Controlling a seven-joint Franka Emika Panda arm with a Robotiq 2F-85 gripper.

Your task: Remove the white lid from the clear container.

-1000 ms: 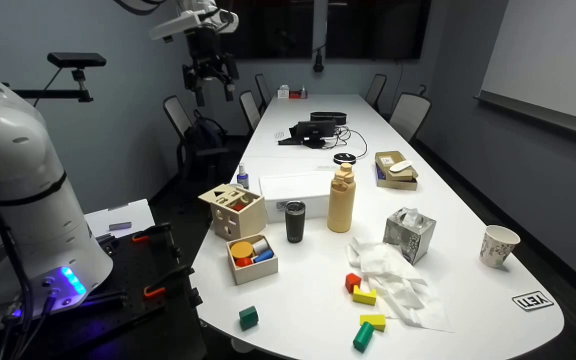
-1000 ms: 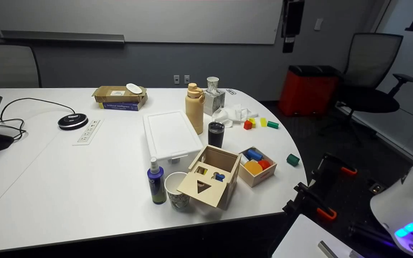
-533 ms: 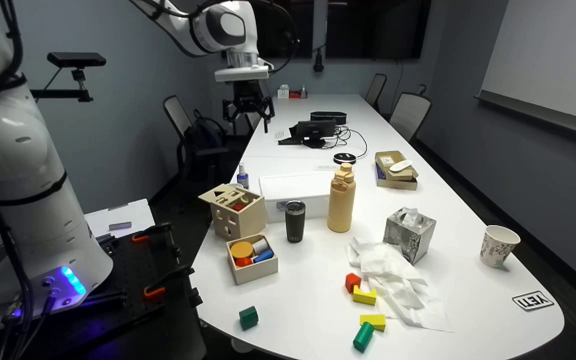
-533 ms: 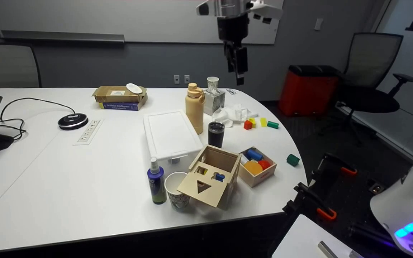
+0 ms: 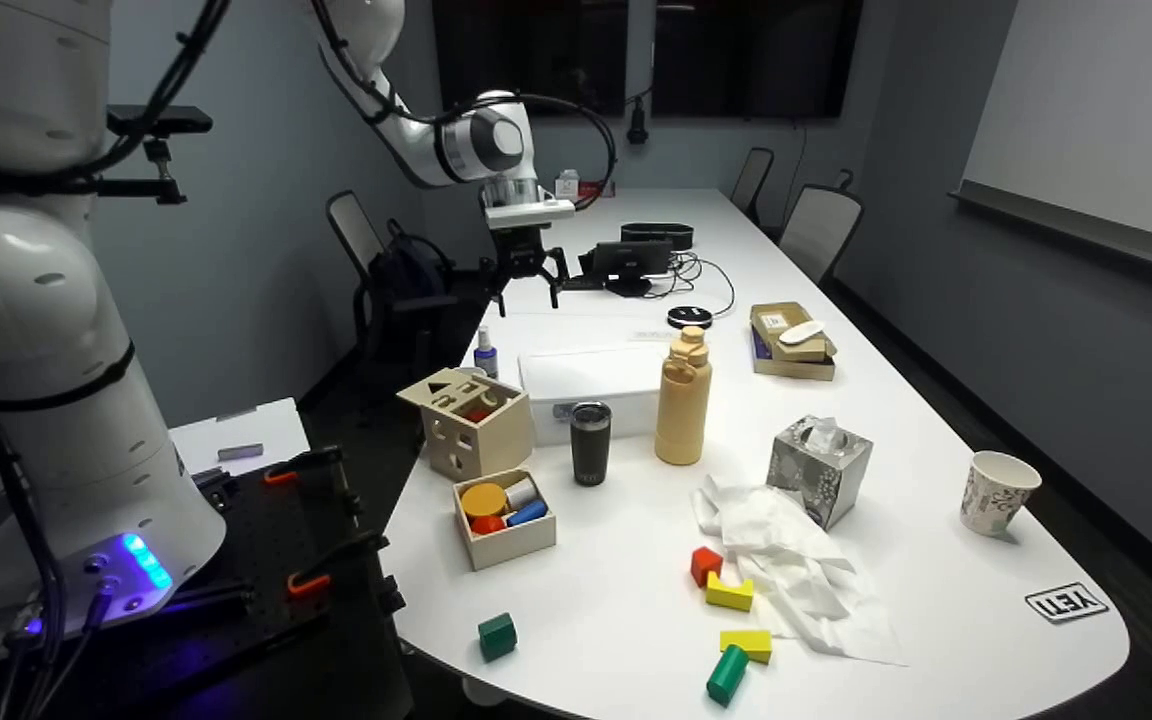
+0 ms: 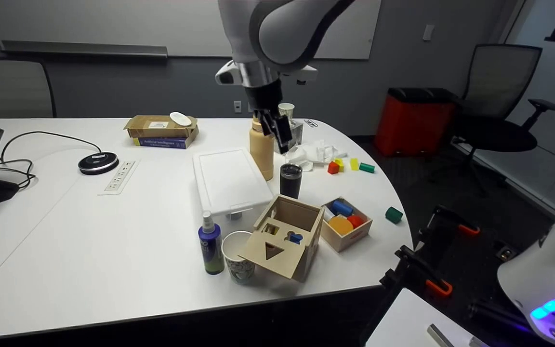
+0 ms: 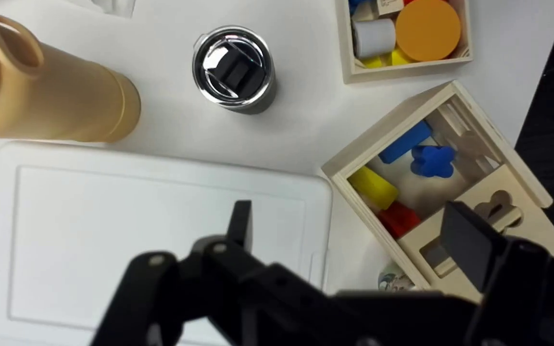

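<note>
The white lid (image 6: 231, 176) lies flat on the clear container (image 6: 246, 220), covering its top. The lid also shows in an exterior view (image 5: 586, 372) and fills the lower left of the wrist view (image 7: 113, 235). My gripper (image 5: 528, 303) is open with nothing between its fingers, held in the air above the table. In the wrist view the gripper (image 7: 349, 204) has its left finger over the lid's right part and its right finger over the wooden shape box. The gripper touches neither. The far side of the container is hidden by the lid.
A tan bottle (image 6: 261, 149) and a dark tumbler (image 7: 233, 67) stand beside the container. The wooden shape box (image 6: 282, 246), a paper cup (image 6: 239, 260) and a spray bottle (image 6: 210, 246) crowd its near end. A small wooden tray (image 5: 506, 545) holds blocks.
My arm has swung in over the table and come lower, bringing the gripper closer to the container and the shape box. The gripper stays open. The table objects have not moved.
</note>
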